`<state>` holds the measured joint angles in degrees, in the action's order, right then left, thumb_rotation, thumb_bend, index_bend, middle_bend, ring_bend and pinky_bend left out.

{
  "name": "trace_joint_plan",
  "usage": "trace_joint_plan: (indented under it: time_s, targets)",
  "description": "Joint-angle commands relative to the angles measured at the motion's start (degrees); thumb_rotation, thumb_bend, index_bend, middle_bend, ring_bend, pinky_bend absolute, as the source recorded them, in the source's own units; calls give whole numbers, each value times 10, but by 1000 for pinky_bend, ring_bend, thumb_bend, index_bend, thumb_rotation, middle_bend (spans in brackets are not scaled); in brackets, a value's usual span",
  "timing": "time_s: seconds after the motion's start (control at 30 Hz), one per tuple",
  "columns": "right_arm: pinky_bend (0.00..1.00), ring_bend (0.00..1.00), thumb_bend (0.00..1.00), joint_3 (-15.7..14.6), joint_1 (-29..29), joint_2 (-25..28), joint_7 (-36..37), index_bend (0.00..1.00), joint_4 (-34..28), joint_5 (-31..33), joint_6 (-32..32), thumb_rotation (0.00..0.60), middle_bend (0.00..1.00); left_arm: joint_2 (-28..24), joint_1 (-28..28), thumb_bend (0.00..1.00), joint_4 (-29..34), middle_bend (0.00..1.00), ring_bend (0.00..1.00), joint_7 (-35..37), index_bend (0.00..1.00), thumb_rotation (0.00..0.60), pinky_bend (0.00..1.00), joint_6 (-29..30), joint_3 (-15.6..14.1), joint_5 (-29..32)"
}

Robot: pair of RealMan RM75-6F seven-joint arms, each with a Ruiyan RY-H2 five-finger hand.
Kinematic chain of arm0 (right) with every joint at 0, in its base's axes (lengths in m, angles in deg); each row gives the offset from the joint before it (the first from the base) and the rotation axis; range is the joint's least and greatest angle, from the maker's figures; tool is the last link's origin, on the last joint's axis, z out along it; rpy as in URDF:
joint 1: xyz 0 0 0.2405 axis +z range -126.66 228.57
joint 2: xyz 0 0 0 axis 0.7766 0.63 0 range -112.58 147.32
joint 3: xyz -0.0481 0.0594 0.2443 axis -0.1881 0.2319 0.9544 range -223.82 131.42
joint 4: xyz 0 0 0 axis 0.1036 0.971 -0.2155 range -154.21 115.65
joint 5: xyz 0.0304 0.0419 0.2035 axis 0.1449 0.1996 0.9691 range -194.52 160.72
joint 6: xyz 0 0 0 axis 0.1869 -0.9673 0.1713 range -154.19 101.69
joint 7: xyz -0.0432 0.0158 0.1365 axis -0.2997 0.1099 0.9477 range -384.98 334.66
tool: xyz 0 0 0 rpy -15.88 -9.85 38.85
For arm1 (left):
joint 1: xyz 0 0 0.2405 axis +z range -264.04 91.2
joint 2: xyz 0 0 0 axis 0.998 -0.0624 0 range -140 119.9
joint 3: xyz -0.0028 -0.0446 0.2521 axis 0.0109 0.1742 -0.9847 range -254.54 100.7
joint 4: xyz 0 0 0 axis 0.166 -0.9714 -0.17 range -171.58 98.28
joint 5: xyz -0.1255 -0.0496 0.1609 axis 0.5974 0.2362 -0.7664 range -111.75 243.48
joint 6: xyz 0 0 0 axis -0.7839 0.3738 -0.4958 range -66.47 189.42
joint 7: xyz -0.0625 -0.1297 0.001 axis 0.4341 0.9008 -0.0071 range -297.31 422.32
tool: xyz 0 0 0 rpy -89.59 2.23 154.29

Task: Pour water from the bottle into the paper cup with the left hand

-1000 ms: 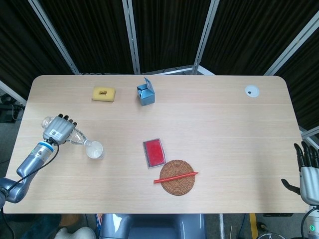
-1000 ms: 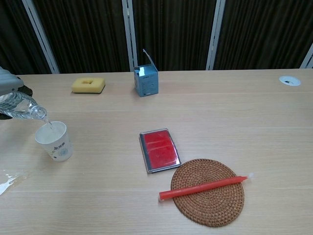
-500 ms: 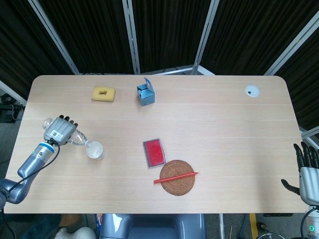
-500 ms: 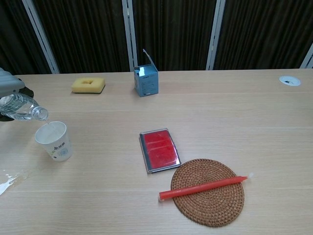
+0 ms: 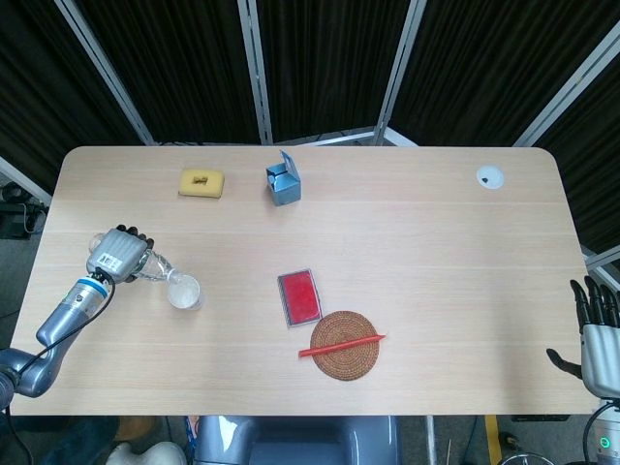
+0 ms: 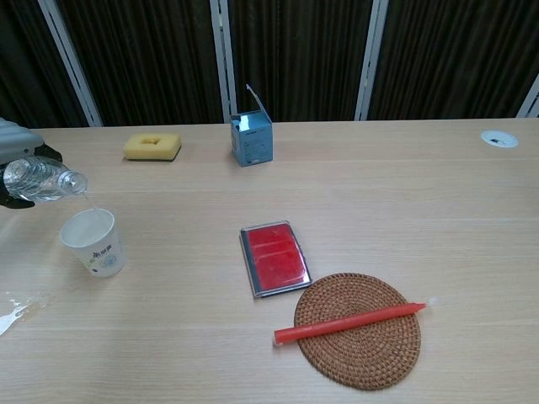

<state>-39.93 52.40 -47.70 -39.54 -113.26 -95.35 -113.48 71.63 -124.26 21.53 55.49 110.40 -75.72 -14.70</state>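
Pouring is the step in hand. From the head view, my left hand (image 5: 114,254) grips the clear plastic bottle (image 5: 145,265), tipped with its mouth over the white paper cup (image 5: 184,291) at the counter's (image 5: 407,242) left side; my right hand (image 5: 601,329) hangs empty, fingers apart. From the chest view, the ribbed bottle (image 6: 42,179) sits above the cup (image 6: 93,242), a thin stream falling. Next, I judge, comes levelling the bottle.
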Motion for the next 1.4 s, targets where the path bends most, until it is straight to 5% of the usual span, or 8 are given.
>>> trace_joint_plan:
  time_s: [0.03,0.43,0.67,0.83,1.4]
  targets:
    - [0,0,0,-1,0,-1,-2,0,0,0,1,600,0,-6,3,565,4,466,302,71,617,600,338,7,1,-12]
    - [0,0,0,-2,0,-3,-7,0,-1,-1,-1,600,0,-28,3,558,17,466,302,257,618,600,338,10,31,1]
    - [0,0,0,-3,2,-6,-14,0,3,0,3,600,0,-17,7,522,53,465,302,511,617,600,338,15,103,51]
    - [0,0,0,-2,4,-10,-19,0,5,3,7,600,0,3,2,509,47,463,302,593,610,600,337,14,115,44]
    - [0,0,0,1,8,-17,-32,0,13,15,13,600,0,124,-28,498,-66,459,301,646,604,600,334,-26,121,57]
